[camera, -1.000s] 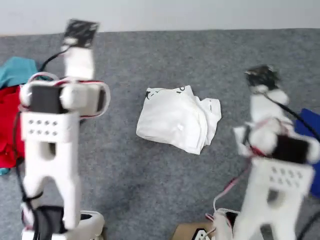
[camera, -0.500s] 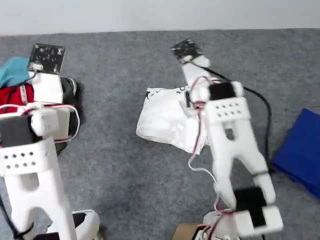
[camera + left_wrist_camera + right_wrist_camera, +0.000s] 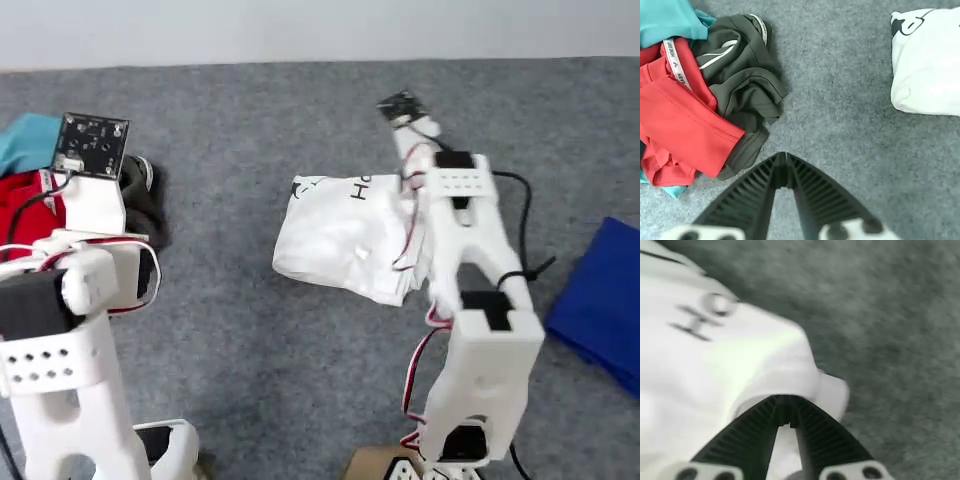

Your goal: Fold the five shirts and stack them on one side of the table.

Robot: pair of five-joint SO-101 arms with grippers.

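Grey carpet point(image 3: 250, 380): right pincer point(image 3: 784, 401) closed over white shirt point(image 3: 340, 240); left pincer point(image 3: 786, 158) closed near red-olive-teal heap point(image 3: 705, 100); blue shirt point(image 3: 600, 300) apart.

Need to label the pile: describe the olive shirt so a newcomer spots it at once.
On the grey table, look to the left edge, where three shirts lie heaped. The olive shirt is the one nearest the white shirt. It alone is dark, beside the red shirt and the teal shirt.

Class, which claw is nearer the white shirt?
Right. The right claw is over the edge of the white shirt; the left claw is well apart from it, near the dark shirt.
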